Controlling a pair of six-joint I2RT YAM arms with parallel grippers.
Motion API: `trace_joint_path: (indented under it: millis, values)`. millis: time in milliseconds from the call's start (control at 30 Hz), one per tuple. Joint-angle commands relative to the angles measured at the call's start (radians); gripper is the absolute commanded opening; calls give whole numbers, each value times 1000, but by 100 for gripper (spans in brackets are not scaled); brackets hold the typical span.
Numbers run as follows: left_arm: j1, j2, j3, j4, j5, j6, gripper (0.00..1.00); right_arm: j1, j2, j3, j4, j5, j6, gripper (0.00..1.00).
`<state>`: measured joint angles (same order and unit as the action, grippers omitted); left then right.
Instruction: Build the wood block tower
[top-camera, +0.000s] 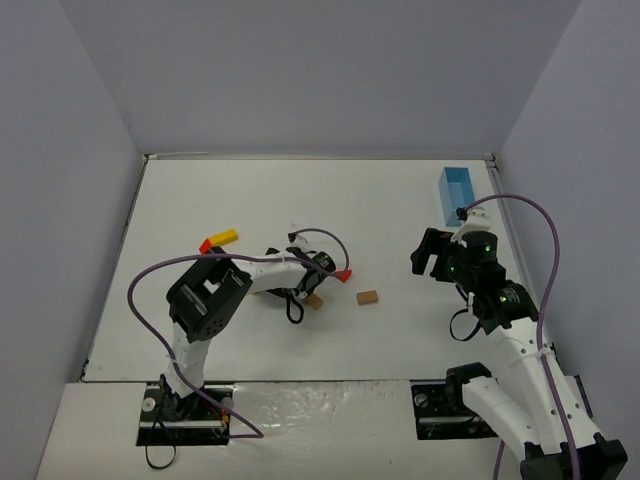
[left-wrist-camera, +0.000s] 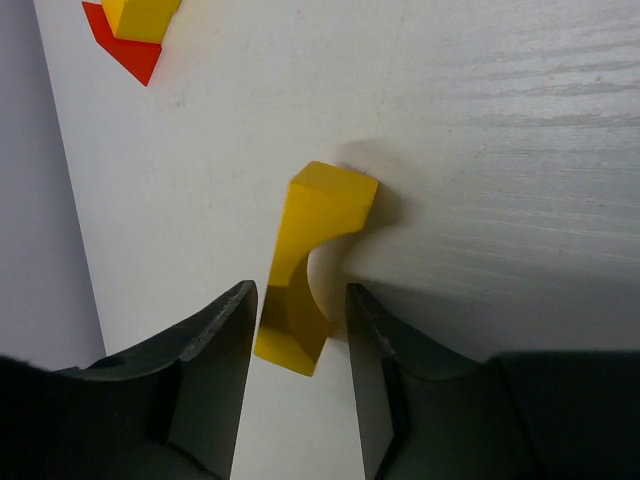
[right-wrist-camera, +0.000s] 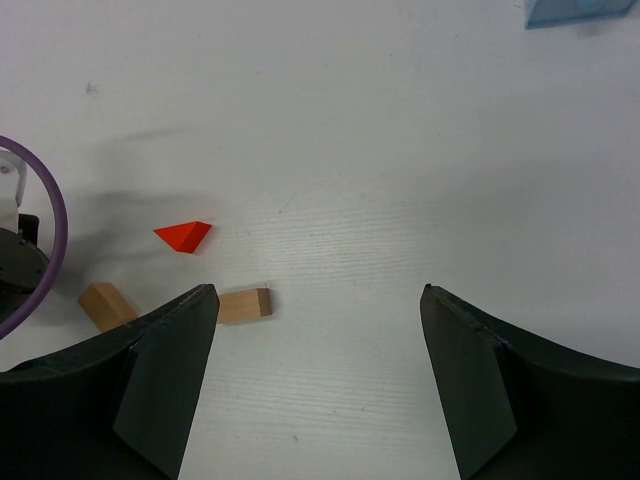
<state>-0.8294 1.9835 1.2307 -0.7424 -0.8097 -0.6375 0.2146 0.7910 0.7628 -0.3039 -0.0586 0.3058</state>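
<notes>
Overhead hidden, yellow arch (left-wrist-camera: 320, 210) inside left hand (left-wrist-camera: 298, 290), perhaps gripped.

On the table (top-camera: 250, 200), seen from above, a lone wedge (top-camera: 344, 275) sits near the middle, with one cuboid (top-camera: 368, 297) at its 4 o'clock, another cuboid (top-camera: 314, 301) at 7 o'clock, the box (top-camera: 456, 193) well apart at 2 o'clock, and a bar (top-camera: 227, 236) touching a second wedge (top-camera: 207, 244) at 10 o'clock.

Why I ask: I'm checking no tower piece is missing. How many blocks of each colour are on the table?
Yellow: 2, the arch and the bar
Red: 2, the wedge by the bar and the middle wedge
Tan: 2, the left block and the right block
Total: 6
</notes>
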Motion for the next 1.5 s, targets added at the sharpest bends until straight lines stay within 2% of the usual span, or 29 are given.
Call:
trace_joint_path:
  millis: [0, 300, 400, 600, 867, 1100, 1467]
  values:
    - [-22, -36, 34, -1, 95, -55, 48, -5, -4, 3, 36, -12, -8, 79]
    - [-17, -131, 52, -6, 146, -59, 51, -6, -1, 1, 37, -14, -7, 79]
    - [23, -244, 47, -3, 212, -18, 50, -4, -7, 1, 37, -14, -8, 79]
    - [147, -360, 7, 25, 389, 123, 50, -5, -9, 0, 38, -21, -10, 79]
    - [328, -375, -89, 105, 668, 253, 50, -4, -4, 1, 38, -45, -17, 79]
    - [415, -327, -91, 104, 721, 294, 50, 0, 2, 0, 40, -58, -22, 80]
    - [483, -285, -51, 99, 756, 342, 50, 11, 1, -7, 42, -61, -22, 80]
